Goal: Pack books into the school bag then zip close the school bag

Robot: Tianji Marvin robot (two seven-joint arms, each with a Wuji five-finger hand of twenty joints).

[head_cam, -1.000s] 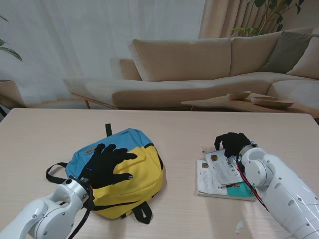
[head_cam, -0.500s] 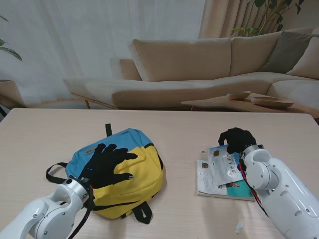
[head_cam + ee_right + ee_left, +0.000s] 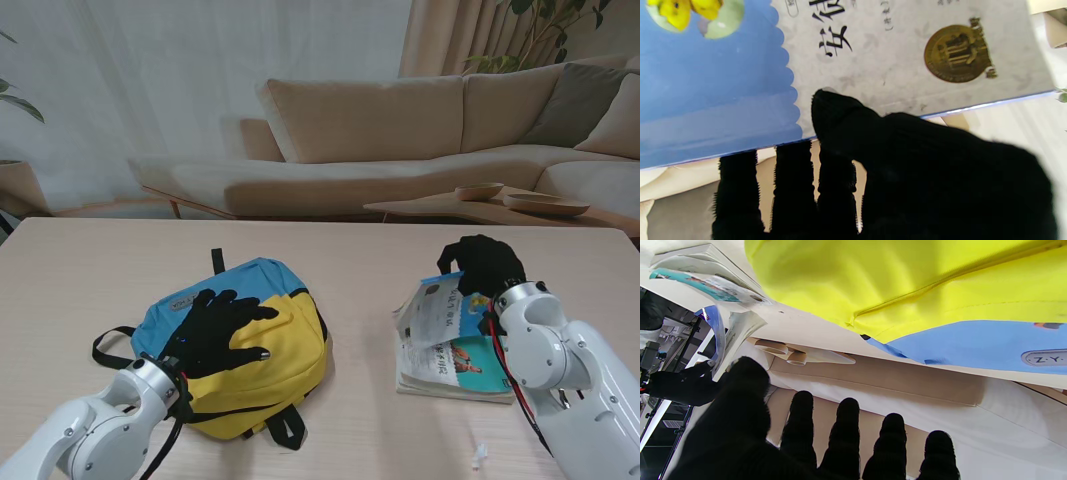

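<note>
Top book (image 3: 437, 308) now tipped up off the stack (image 3: 455, 372) near the table's right edge, flat a second ago: first pickup under way. Right hand (image 3: 487, 263) pinching its far edge, thumb (image 3: 835, 110) on the cover. Left hand (image 3: 222, 328) spread flat, empty, above the closed bag (image 3: 285, 345) toward the left edge.

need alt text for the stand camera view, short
The right robot hand lifts the top book by its far edge off a book stack, while the left robot hand hovers spread above a yellow and blue school bag on a pale wooden table.
</note>
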